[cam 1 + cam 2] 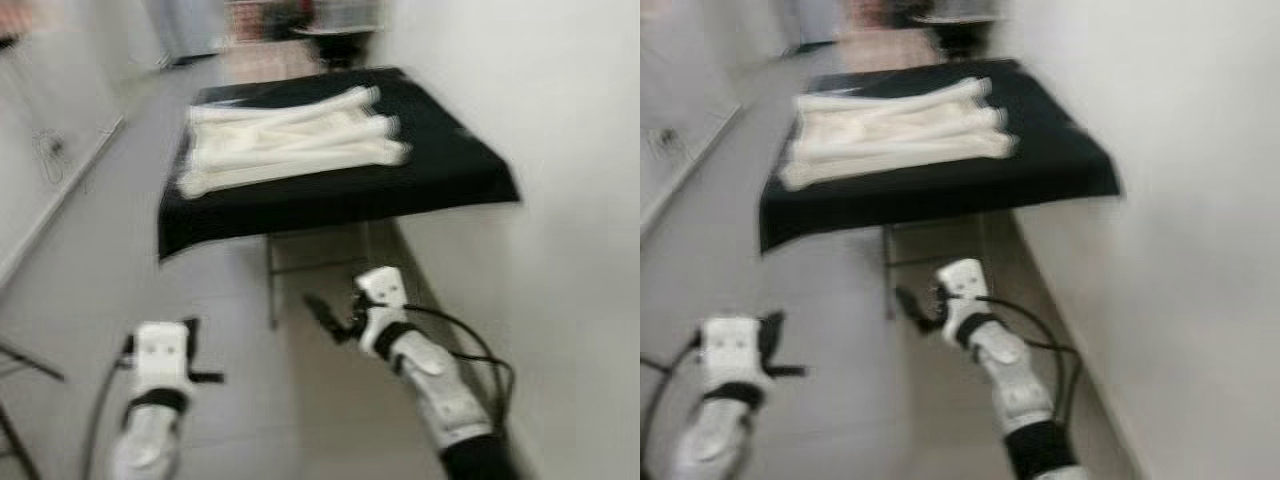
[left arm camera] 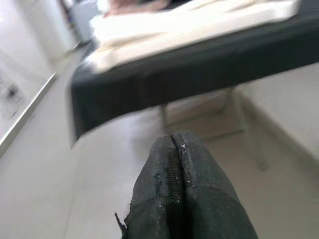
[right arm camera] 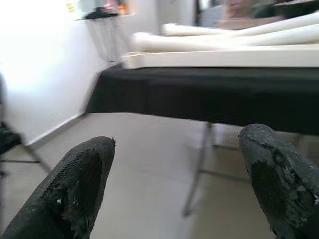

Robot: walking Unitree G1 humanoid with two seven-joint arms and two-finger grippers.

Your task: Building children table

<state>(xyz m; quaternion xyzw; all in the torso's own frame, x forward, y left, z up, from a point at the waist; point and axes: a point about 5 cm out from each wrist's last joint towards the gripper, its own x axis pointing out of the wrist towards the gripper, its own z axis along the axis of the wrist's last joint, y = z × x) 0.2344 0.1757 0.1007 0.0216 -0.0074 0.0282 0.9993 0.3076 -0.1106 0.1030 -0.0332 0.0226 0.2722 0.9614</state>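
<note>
The cream-white plastic parts of the children table, long rounded legs lying side by side on what seems to be a flat pale board, rest on a folding table covered with a black cloth. The head views are blurred, so the number of legs is hard to count. The parts lie toward the left edge of the tabletop, and the black cloth is bare along its right edge, which stands beside a white wall. Thin metal table legs show under the cloth, on a light grey tiled floor.

The left gripper hangs low in front of the table, well apart from it, and its two black fingers are pressed together with nothing between them. The right gripper is also low, near the front edge of the table, with its fingers spread wide and empty.
</note>
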